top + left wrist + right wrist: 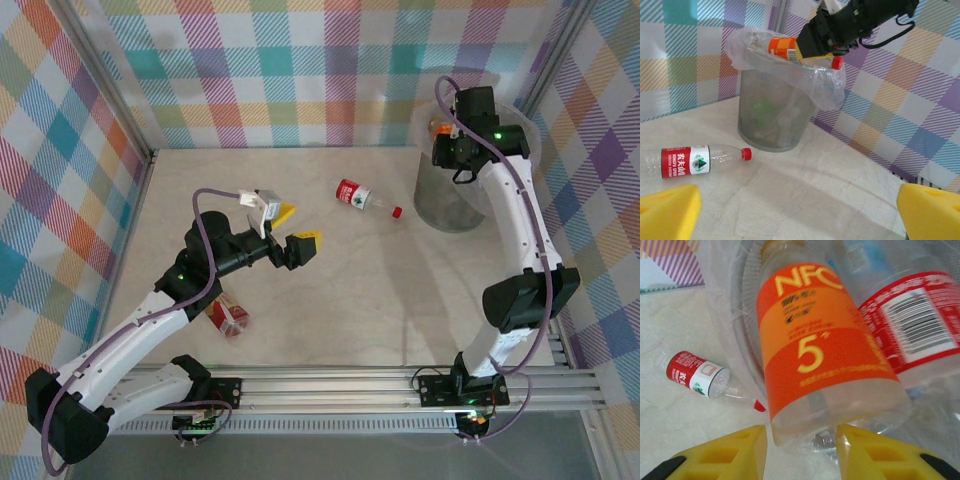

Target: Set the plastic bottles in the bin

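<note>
Right wrist: right end effector [801,437] is at orange-labelled bottle [815,340] in bin's mouth.

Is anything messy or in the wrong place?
Yes. A red bottle lies on its side near the bin, not inside. A second bottle lies by the left arm. The right hand is by an orange bottle.

The bin [771,125] is grey, with a clear crinkled liner [832,92]. Over its rim, the orange-labelled bottle [820,350] shows 2 orange shades, yellow lettering and a yellow 5. Left of the bin, the red-labelled bottle [687,161] has a white-and-green patch and a red cap. Behind the bin, the walls [300,70] are pastel plaid. Under it, the table [350,300] is cream and veined. The left gripper [296,229] and right gripper [800,452] have yellow fingers [667,212].
</note>
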